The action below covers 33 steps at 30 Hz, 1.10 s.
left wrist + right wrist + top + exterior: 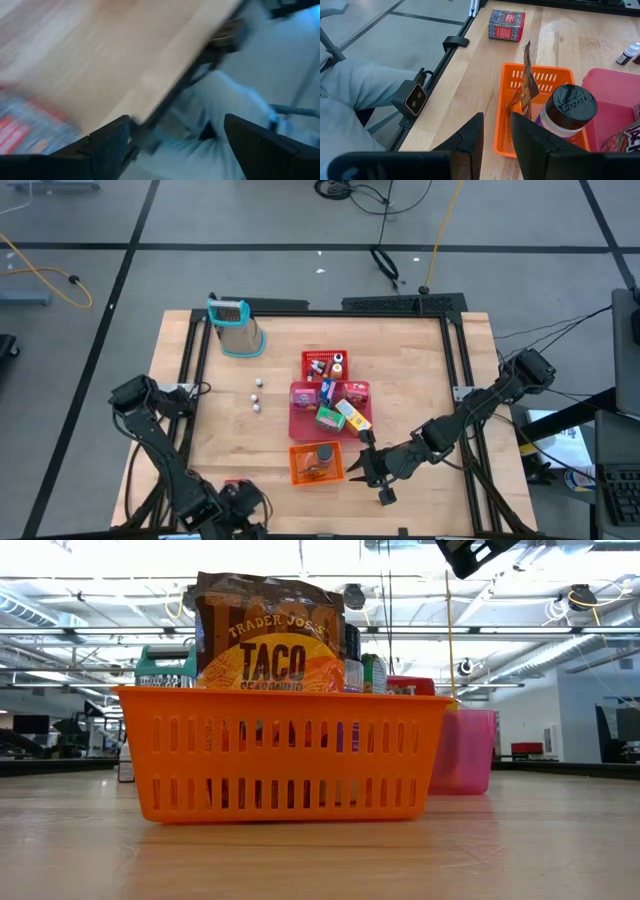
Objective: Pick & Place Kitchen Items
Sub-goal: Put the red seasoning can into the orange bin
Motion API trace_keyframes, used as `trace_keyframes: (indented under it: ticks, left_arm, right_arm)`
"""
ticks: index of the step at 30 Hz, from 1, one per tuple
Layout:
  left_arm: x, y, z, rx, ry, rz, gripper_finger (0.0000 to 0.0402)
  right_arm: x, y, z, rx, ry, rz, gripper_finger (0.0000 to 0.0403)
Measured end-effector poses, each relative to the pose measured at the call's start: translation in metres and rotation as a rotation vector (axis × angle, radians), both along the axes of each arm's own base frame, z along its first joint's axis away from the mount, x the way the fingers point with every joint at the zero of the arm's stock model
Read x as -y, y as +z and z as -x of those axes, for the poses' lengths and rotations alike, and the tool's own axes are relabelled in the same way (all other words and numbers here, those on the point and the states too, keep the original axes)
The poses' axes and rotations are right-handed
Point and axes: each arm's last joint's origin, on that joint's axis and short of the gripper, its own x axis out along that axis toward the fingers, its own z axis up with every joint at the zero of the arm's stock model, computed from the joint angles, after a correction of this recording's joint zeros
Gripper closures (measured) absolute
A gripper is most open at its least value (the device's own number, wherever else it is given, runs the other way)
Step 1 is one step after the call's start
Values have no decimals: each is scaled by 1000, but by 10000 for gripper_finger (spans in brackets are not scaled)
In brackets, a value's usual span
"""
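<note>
Pincers, as I read them: right pincer [368, 472] narrow beside orange basket [316, 464], left pincer [175, 145] wide at bench [220, 440] edge.

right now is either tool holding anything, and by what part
Nothing is held. The right tool hangs empty beside the orange basket, fingers slightly apart. The left tool is open at the table's near edge.

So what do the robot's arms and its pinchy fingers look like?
Both arms are dark, nearly black, made of chunky jointed segments that fold like elbows. The left arm and right arm look like twins. The right gripper has two flat, black, wedge-shaped fingers, and the left gripper has the same blocky dark fingers. Thin black cables trail off the table beside the right arm.
</note>
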Motion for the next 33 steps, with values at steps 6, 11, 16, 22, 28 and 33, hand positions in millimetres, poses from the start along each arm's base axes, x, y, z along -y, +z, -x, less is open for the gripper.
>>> trace_keyframes:
  ticks: [6,11,16,22,28,33]
  left_arm:
    - [-14,-7,10,-173,332,20,52]
    - [-21,-10,15,-303,541,69,50]
    - [-26,-12,20,-438,732,98,50]
    - [-32,-18,18,-502,776,99,31]
    - [-39,-37,19,-567,815,102,3]
    - [-42,-40,20,-588,830,89,2]
  right_arm:
    - [0,0,0,0,0,0,314]
    - [0,0,0,0,0,0,314]
    - [0,0,0,0,0,0,314]
    - [0,0,0,0,0,0,314]
    - [0,0,0,0,0,0,314]
    - [0,0,0,0,0,0,314]
